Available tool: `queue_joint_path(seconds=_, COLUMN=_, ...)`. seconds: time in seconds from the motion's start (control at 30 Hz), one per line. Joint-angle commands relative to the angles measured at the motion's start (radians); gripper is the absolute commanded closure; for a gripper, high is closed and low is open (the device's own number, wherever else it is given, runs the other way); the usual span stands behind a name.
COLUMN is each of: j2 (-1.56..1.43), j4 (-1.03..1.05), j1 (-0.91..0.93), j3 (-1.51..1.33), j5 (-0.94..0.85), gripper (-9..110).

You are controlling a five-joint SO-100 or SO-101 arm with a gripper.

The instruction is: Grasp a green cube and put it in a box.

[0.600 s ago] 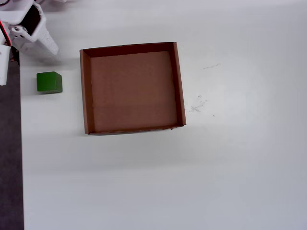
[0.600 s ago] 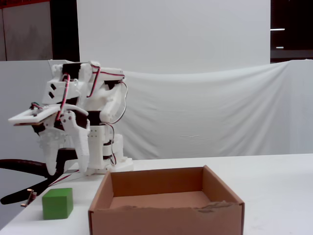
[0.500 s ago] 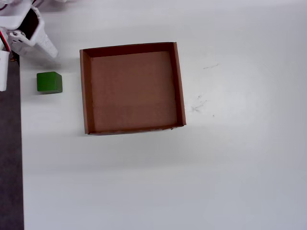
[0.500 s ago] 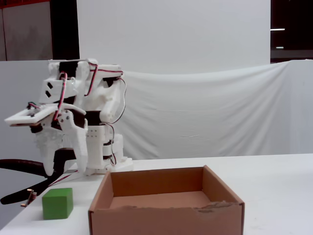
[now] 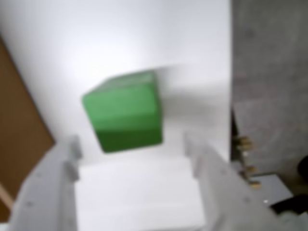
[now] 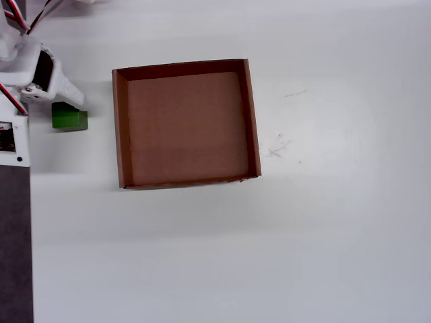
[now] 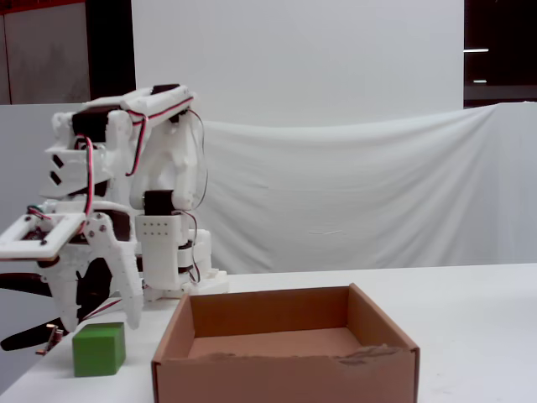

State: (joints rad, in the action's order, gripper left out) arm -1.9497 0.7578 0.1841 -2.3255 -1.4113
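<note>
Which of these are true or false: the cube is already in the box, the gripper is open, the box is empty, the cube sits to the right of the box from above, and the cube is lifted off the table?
1. The green cube is already in the box. False: it sits on the table outside the box.
2. The gripper is open. True: its fingers stand apart above the cube.
3. The box is empty. True: only its bare brown bottom shows.
4. In the overhead view the cube lies to the right of the box. False: it lies to the left.
5. The cube is lifted off the table. False: in the fixed view it rests on the table.
</note>
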Motion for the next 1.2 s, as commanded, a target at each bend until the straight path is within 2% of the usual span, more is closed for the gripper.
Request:
queue_joint_path(seconds=0.0, j2=0.034, j4=-0.009, j1=-0.025, j3=0.084, j5=-0.020, gripper=71)
queue_joint_path(seconds=0.3, j2=0.101, j4=-0.058, j1=-0.032, j3=0.087, j5=-0.071, gripper=72)
queue_joint_path(seconds=1.17, j2=0.167, j4=-0.098, j1=-0.040, j3=0.091, j5=-0.071, gripper=81)
